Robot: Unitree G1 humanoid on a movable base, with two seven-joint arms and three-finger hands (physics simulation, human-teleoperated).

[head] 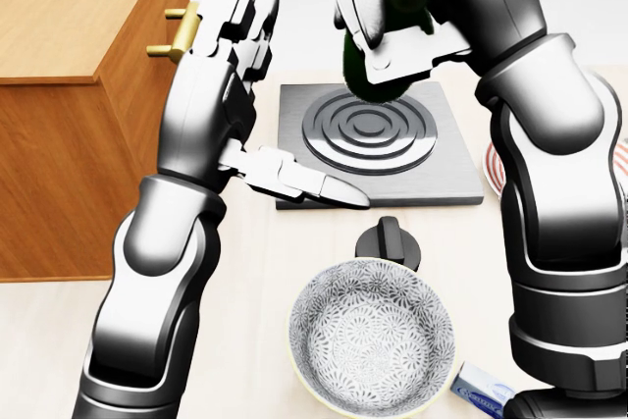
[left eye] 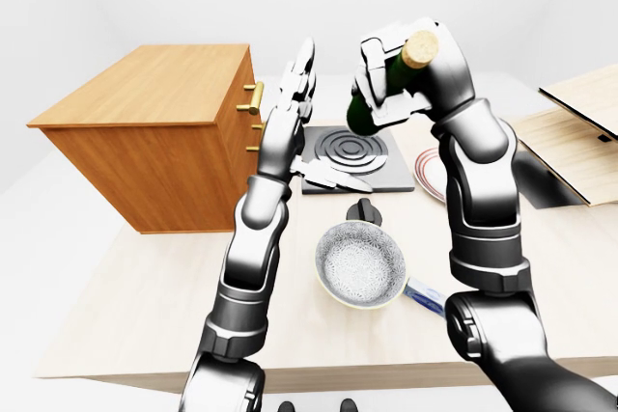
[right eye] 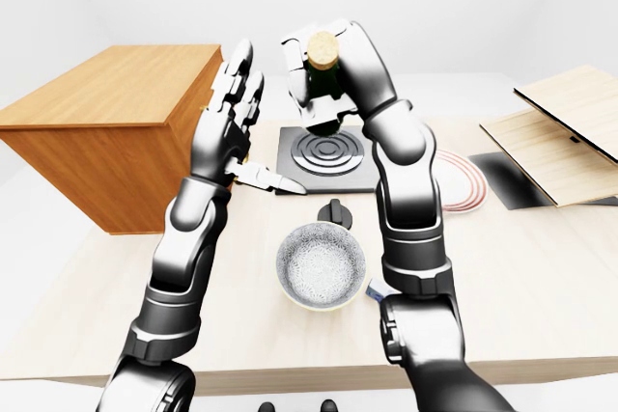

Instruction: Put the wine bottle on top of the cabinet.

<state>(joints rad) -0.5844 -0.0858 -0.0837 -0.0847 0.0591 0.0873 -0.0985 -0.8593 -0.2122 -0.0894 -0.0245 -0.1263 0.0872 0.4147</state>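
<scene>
Above the stove plate, the right hand grips the wine bottle around its body; the left hand stands open, empty. Glass is likely heavy, slick and breakable, so a body grip suits the lift onto the cabinet.

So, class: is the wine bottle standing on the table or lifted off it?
Lifted. The right hand grips the wine bottle in the air above the hob, cork end tilted toward the camera.

A pale wooden table carries a wooden cabinet left of the raised left hand, a grey hotplate beneath the hands, a patterned bowl nearer the robot, and a red-rimmed plate to the right.
</scene>
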